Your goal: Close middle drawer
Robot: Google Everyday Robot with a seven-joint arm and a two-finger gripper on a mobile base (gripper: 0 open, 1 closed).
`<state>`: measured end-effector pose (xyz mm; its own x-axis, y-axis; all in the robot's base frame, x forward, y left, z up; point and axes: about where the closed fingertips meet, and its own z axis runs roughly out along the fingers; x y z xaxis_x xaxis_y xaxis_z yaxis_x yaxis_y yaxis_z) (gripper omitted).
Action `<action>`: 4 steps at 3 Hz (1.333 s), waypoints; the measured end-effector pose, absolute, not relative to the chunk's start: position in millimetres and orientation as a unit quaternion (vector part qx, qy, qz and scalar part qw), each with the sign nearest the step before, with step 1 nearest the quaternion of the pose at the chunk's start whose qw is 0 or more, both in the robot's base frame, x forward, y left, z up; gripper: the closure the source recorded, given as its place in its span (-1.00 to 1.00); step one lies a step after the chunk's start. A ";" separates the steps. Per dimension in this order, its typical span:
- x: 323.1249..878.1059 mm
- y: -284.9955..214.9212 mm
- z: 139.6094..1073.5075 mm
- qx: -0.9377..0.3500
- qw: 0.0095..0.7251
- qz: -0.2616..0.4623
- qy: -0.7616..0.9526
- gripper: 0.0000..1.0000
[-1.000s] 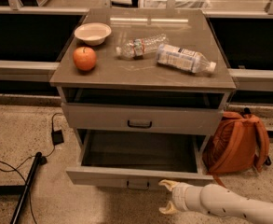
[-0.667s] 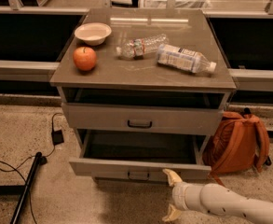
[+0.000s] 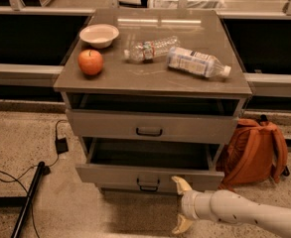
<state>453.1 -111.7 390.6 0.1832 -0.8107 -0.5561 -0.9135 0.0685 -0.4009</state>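
Note:
The middle drawer (image 3: 150,175) is a wide grey drawer with a small dark bar handle (image 3: 148,184), pulled partly out of the cabinet, its inside dark. My gripper (image 3: 181,205) is at the bottom of the view, on a white arm coming from the lower right. Its two cream fingers (image 3: 181,184) are spread apart and empty. The upper fingertip is at the drawer front's face, just right of the handle. The top drawer (image 3: 150,125) above is slightly open too.
On the cabinet top (image 3: 150,78) lie a white bowl (image 3: 99,34), an apple (image 3: 90,62), a crushed clear bottle (image 3: 150,49) and a labelled bottle (image 3: 197,62). An orange backpack (image 3: 254,152) leans at the right. Cables (image 3: 16,175) and a dark pole (image 3: 28,200) lie on the floor at left.
The middle drawer has slid back toward the cabinet and sticks out less. My gripper has followed it inward a little, still open.

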 end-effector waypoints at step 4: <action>507.7 -119.2 393.9 -0.669 0.352 0.066 0.651 0.71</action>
